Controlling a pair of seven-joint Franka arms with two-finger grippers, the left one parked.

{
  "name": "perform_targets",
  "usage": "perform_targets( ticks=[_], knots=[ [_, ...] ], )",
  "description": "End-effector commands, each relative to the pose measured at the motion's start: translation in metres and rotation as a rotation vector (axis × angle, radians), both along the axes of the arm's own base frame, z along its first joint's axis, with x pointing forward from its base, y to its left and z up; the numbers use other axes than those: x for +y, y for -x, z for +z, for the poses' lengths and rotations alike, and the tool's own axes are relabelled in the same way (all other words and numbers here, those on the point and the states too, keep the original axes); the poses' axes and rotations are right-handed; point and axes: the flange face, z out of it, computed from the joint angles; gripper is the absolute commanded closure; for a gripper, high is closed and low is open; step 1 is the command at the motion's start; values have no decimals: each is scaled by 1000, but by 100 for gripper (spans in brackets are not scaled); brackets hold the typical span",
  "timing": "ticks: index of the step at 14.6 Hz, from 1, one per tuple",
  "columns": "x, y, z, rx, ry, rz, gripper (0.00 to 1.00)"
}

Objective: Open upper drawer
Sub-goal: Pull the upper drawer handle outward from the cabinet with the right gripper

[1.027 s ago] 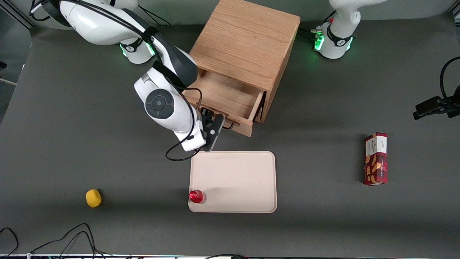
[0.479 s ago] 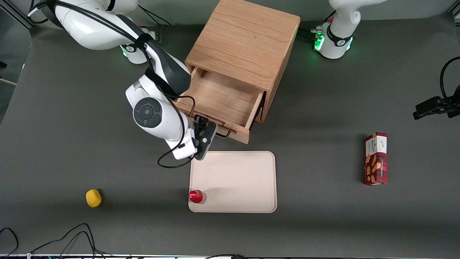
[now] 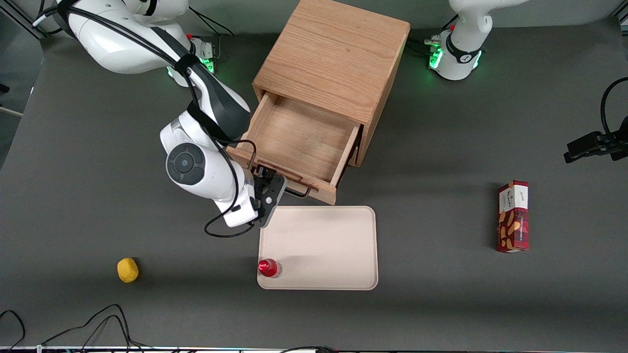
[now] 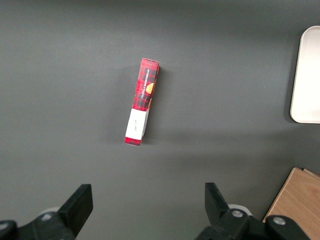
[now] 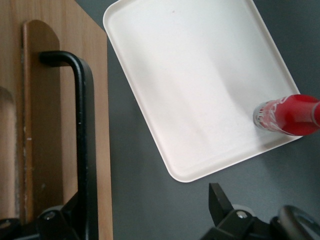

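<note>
One upper drawer point(image 3: 299, 142) stands pulled well out of the oak cabinet point(image 3: 333, 59), upper centre of the front view. At its black wire handle point(image 5: 82, 135) the gripper point(image 3: 267, 189) sits with fingers spread apart, above the cream tray point(image 3: 319, 235) holding a red bottle point(image 3: 268, 267).

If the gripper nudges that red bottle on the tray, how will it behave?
The red bottle stands upright at the very edge of the tray, so it would probably tip, then roll, being round. It looks small and likely light. The gripper sits at the upper drawer handle, nearer to the front camera.
</note>
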Motion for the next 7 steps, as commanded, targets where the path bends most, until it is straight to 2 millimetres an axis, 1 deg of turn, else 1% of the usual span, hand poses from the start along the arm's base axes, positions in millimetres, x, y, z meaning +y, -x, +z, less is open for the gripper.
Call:
perform_targets(
  ticks=[1,7],
  knots=[
    [-3,-13,1,-18,-18,19,0],
    [-7,-23,3,-29,-31,3,0]
  ],
)
